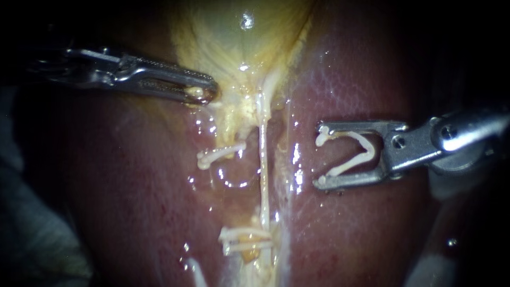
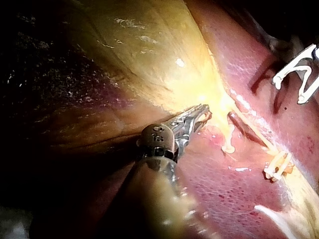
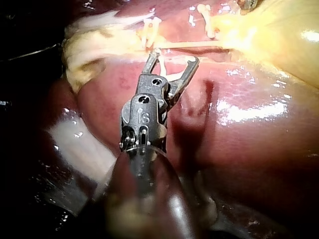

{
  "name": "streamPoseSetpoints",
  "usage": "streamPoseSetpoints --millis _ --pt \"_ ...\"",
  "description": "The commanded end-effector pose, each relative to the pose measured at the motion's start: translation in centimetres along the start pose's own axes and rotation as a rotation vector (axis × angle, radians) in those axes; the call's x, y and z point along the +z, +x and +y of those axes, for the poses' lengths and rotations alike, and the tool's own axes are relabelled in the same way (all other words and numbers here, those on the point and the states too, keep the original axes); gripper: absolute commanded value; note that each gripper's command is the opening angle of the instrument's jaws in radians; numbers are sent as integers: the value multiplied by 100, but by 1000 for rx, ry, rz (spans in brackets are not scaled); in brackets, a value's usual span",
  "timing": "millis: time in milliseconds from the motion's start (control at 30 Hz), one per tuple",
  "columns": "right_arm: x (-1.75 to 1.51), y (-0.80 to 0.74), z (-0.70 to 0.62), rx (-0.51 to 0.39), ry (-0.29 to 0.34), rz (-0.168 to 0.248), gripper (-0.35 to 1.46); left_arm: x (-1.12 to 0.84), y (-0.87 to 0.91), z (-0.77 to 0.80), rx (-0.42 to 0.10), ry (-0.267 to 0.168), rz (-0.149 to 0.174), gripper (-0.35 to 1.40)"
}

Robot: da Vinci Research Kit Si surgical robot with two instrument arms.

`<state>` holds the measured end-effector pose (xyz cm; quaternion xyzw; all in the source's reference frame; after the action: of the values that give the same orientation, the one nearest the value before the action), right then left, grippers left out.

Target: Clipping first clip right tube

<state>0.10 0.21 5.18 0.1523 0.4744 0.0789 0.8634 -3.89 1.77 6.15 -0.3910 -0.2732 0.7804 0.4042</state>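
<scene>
The right tube is a thin, pale whitish cord, wet & glossy. It runs straight down from the neck of the yellow-green gallbladder, in the groove betw. two lobes of dark red liver. Its mid stretch is bare. Low down, white plastic clips lie across it w/ a bit of yellow fat. A further white clip sits on a short stub just left of it.

The right tool has its shaft coming in from the right, approx. level, w/ the jaws wide apart & pointing at the tube. Both jaws bear on an open white V-shaped clip carried betw. them, one leg along each jaw. The clip tips are near the tube but apart from it, over the liver on its right side. In the right wrist view the tool is ahead of its wrist, jaw tips just short of the tube.

The left tool has its shaft coming in from the left, slanting slightly down. Its long slim jaws are clamped on pale yellow tissue at the gallbladder neck, up & left of the tube. The left wrist view shows the same grip, w/ the tube beside it.
</scene>
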Motion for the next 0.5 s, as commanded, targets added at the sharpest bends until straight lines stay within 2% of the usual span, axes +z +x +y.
streamPoseSetpoints --millis 33,133,233,400,500 --pt "0 0 0 0 0 0 50 -2 0 0 0 -1 -1 -35" --pt "0 0 -1 0 3 0 50 -22 8 6 -5 -3 -1 -35" --pt "0 0 -1 0 3 0 50 -54 21 14 -14 14 5 -35" --pt "0 0 -2 0 9 2 50 -108 47 32 6 39 47 -35" --pt "3 0 -2 -1 16 3 50 -118 58 38 16 39 59 -35"
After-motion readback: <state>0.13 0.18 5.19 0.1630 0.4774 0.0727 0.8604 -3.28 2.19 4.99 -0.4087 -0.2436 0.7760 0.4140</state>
